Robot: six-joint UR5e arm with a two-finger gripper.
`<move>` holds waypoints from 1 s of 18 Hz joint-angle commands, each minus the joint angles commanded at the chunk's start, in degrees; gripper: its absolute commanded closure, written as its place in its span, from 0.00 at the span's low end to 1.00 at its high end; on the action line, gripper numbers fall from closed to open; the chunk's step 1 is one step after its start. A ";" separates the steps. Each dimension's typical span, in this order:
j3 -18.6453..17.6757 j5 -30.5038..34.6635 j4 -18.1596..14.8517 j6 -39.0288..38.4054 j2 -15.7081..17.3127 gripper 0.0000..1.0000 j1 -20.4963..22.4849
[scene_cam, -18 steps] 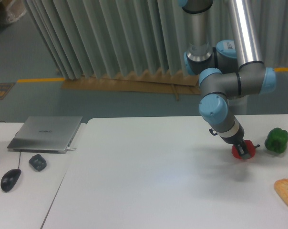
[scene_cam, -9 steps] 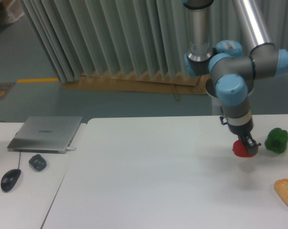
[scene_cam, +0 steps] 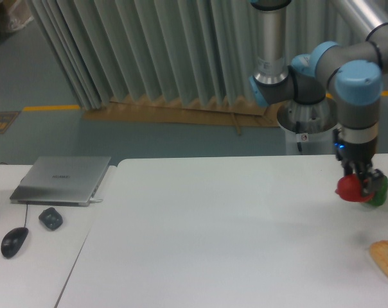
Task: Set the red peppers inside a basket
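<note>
Lifted off the table since the earlier frame, red pepper (scene_cam: 349, 188) is now hanging in the air further right, w/ gripper (scene_cam: 360, 183) clamping it. Nearest, at the right edge, bread piece (scene_cam: 387, 258) is lying on white table (scene_cam: 220, 244). Behind the pepper, green bell pepper (scene_cam: 378, 190) is partly showing. Far left, on a separate desk: mouse (scene_cam: 14, 242), laptop (scene_cam: 61, 179).

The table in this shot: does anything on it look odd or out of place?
One thing stands out: no basket is in view, though the gripper holds the red pepper above the table, in front of the green pepper. Nothing looks spilled or damaged.
</note>
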 joint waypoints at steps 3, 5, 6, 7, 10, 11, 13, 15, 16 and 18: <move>0.09 0.09 1.31 2.38 -1.14 0.64 3.17; 0.44 0.09 2.20 2.47 -1.67 0.64 4.22; 0.53 0.17 2.72 2.56 -2.11 0.64 5.01; 0.53 0.18 3.51 2.73 -2.28 0.64 5.37; 1.31 0.00 5.45 2.74 -3.16 0.64 6.60; 1.58 0.00 5.45 3.00 -3.25 0.64 7.21; 1.76 0.00 5.89 3.61 -3.69 0.64 8.62; 1.76 0.17 9.30 3.53 -4.74 0.64 9.67; 1.67 0.09 9.93 3.44 -5.01 0.64 10.90; 1.76 0.00 11.33 3.44 -5.36 0.64 12.57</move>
